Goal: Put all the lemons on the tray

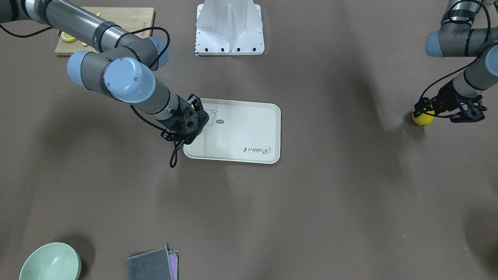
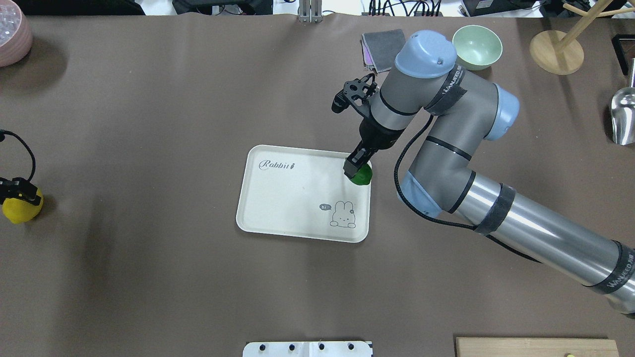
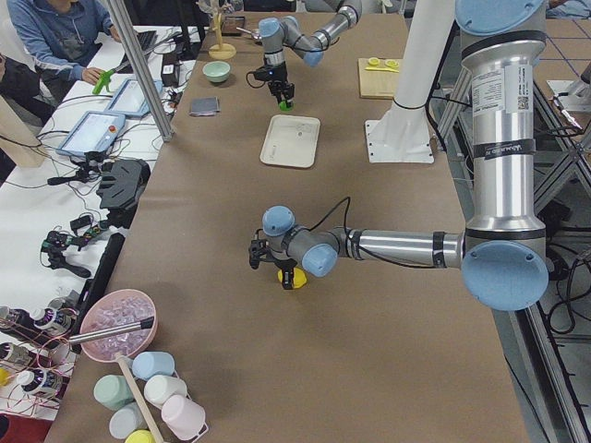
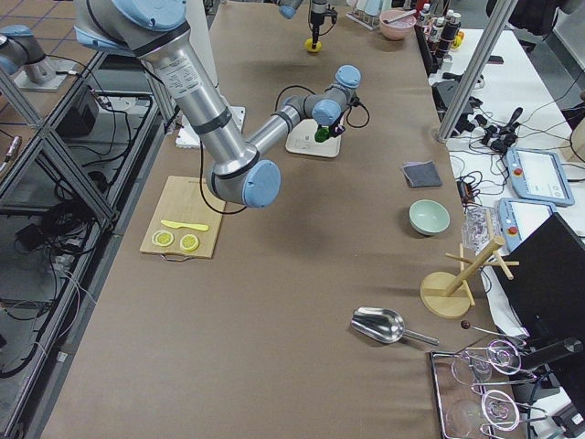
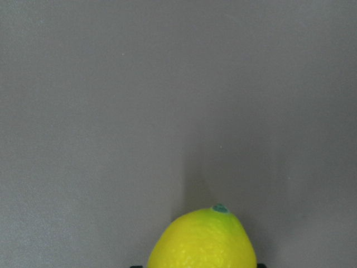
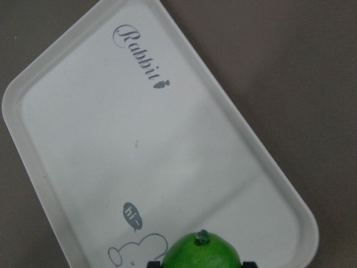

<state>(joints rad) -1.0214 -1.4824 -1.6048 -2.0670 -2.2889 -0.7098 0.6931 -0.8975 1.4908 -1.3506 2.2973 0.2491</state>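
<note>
Green lemon (image 2: 363, 176), clamped in the right gripper (image 2: 359, 172), hangs over the tray (image 2: 278, 198) at its right edge; the left gripper (image 2: 22, 199) sits at the yellow lemon (image 2: 21, 211) far left, grip unclear

Bright, even overhead light lit the brown desk (image 2: 149, 124) — shadows lay soft and smeared, overlapping in several directions. The metal scoop (image 2: 624, 116) glinted. Both wrist views looked slightly soft and grainy.
</note>
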